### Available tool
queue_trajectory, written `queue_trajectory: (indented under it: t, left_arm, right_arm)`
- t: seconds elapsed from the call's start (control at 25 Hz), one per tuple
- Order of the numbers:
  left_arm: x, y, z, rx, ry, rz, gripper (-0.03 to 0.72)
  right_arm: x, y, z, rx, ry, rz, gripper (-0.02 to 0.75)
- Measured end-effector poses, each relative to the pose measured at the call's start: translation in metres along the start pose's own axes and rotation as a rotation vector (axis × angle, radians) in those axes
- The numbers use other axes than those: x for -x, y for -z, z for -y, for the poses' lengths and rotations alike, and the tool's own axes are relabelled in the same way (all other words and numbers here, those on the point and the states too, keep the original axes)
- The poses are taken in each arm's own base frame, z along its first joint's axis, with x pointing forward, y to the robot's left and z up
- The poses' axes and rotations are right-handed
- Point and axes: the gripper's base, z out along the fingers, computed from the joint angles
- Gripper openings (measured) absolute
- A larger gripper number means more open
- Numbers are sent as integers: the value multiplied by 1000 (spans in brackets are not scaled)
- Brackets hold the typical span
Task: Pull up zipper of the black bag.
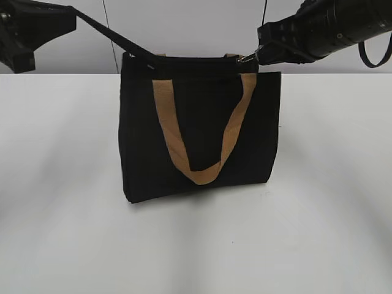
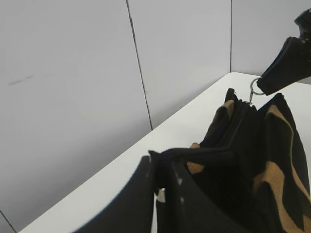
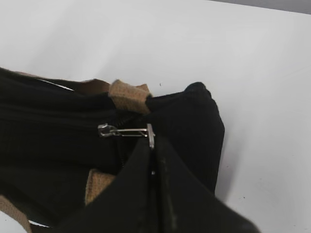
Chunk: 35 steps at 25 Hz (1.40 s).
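Note:
The black bag [image 1: 202, 128] stands upright on the white table, a tan handle [image 1: 202, 174] hanging down its front. My left gripper [image 1: 70, 15] is shut on a black strap [image 1: 116, 37] running taut up from the bag's top left corner; in the left wrist view the jaws [image 2: 163, 172] pinch that strap [image 2: 204, 155]. My right gripper [image 1: 260, 52] is shut on the silver pull tab [image 1: 247, 59] of the zipper at the bag's top right end. The right wrist view shows the jaws [image 3: 153, 145] clamped on the tab [image 3: 129, 131], with the slider near the bag's end [image 3: 194, 111].
The white table [image 1: 196, 245] spreads around the bag. A grey panelled wall [image 1: 184, 24] stands behind it. In the left wrist view the right gripper's finger [image 2: 286, 65] shows at the far end of the bag.

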Motion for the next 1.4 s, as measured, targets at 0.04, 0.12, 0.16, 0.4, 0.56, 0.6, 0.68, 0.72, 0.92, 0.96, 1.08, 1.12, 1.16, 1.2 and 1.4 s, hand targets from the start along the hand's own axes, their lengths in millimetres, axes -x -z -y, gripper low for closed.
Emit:
queue_trajectory:
  t: [0.04, 0.12, 0.16, 0.4, 0.56, 0.6, 0.68, 0.72, 0.92, 0.96, 1.08, 1.12, 1.16, 1.2, 1.4]
  left_arm:
    - [0, 0, 0, 0, 0, 0, 27]
    - [0, 0, 0, 0, 0, 0, 27]
    - [0, 0, 0, 0, 0, 0, 27]
    - [2, 1, 0, 4, -1, 6, 27]
    - [2, 2, -1, 13, 3, 5, 27]
    - [2, 2, -1, 13, 3, 5, 27]
    - [2, 2, -1, 13, 3, 5, 27]
    - [2, 2, -1, 14, 3, 5, 27]
    - [2, 2, -1, 14, 4, 5, 27]
    - [2, 2, -1, 15, 5, 6, 30]
    - [2, 2, -2, 20, 14, 11, 71]
    - [3, 2, -2, 27, 27, 18, 104]
    - [4, 2, -3, 34, 43, 24, 148]
    - [4, 2, -4, 41, 59, 29, 200]
    - [0, 3, -10, 105, 97, -8, 438]
  right_arm:
    - [0, 0, 0, 0, -4, 0, -1]
    - [0, 0, 0, 0, -12, -2, -1]
    - [0, 0, 0, 1, -15, -3, -1]
    - [0, -2, -9, 22, -26, 4, 32]
    - [1, -1, -14, 26, -19, 17, 199]
    - [1, -1, -15, 28, -18, 18, 262]
    - [1, -1, -17, 32, -14, 18, 378]
    - [0, -1, -18, 35, -11, 18, 436]
    - [0, -2, -19, 36, -9, 18, 571]
    - [0, -2, -19, 36, -9, 18, 576]
    - [0, -2, -19, 36, -9, 18, 582]
    - [0, -2, -19, 36, -9, 18, 582]
    - [0, -2, -19, 36, -9, 18, 582]
    - [0, -2, -19, 36, -9, 18, 582]
    - [0, -2, -19, 36, -11, 19, 582]
